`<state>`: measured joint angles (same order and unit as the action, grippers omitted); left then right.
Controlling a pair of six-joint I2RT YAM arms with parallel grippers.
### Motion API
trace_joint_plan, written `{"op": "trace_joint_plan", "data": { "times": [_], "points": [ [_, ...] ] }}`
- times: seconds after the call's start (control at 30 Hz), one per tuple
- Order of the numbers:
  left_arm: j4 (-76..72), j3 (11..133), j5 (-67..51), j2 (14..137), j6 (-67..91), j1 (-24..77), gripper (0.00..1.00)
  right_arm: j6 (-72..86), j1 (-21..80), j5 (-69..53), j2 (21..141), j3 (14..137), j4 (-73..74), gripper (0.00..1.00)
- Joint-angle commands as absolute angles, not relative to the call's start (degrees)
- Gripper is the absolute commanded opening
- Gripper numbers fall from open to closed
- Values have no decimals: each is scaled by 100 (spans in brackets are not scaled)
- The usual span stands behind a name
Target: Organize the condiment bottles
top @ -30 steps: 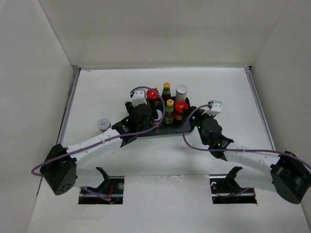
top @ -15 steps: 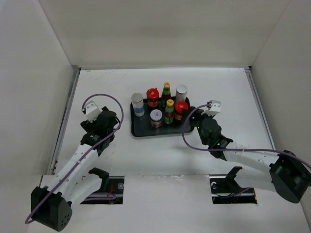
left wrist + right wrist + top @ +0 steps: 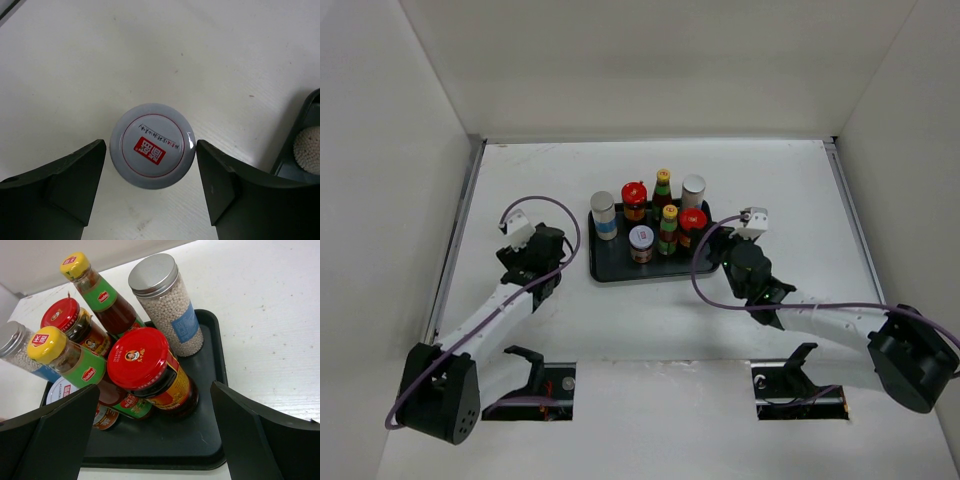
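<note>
Seven condiment bottles stand on the black tray (image 3: 615, 272): two silver-capped shakers (image 3: 604, 208) (image 3: 693, 187), two red-lidded jars (image 3: 634, 194) (image 3: 693, 221), two yellow-capped sauce bottles (image 3: 663, 179) (image 3: 670, 216), and one white-lidded jar (image 3: 641, 238). The other white-lidded jar (image 3: 152, 145) stands on the table left of the tray, hidden under my left gripper in the top view. My left gripper (image 3: 540, 258) is open, its fingers (image 3: 65, 180) on either side of this jar. My right gripper (image 3: 723, 254) is open at the tray's right front corner, facing the near red-lidded jar (image 3: 147, 362).
The tray's edge (image 3: 311, 120) and a shaker's white beads (image 3: 307, 150) show at the right of the left wrist view. The table's left rail (image 3: 460, 225) runs close to the left arm. White walls enclose the table on three sides.
My left arm has left the tray and swung left to the lone white-lidded jar, now straddling it. My right gripper has barely moved.
</note>
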<state>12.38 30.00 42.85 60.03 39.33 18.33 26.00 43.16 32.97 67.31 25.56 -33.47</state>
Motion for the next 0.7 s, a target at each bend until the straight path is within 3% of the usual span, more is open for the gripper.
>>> {"op": "trace_joint_plan", "data": {
  "times": [0.0, 0.23, 0.47, 0.67],
  "points": [
    [405, 2866, 4298, 6143, 3744, 1745, 70, 2725, 4302, 3155, 6776, 2786, -3595, 100],
    [351, 2839, 4263, 5925, 3621, 1814, 44, 2725, 4293, 3164, 6715, 2760, -3595, 100],
    [774, 3462, 4491, 4879, 3375, 2595, 40, 2707, 4302, 3173, 6768, 2786, -3595, 100],
    [528, 4165, 4351, 5474, 3419, 3632, 40, 2707, 4302, 3208, 6680, 2742, -3621, 100]
  ]
}}
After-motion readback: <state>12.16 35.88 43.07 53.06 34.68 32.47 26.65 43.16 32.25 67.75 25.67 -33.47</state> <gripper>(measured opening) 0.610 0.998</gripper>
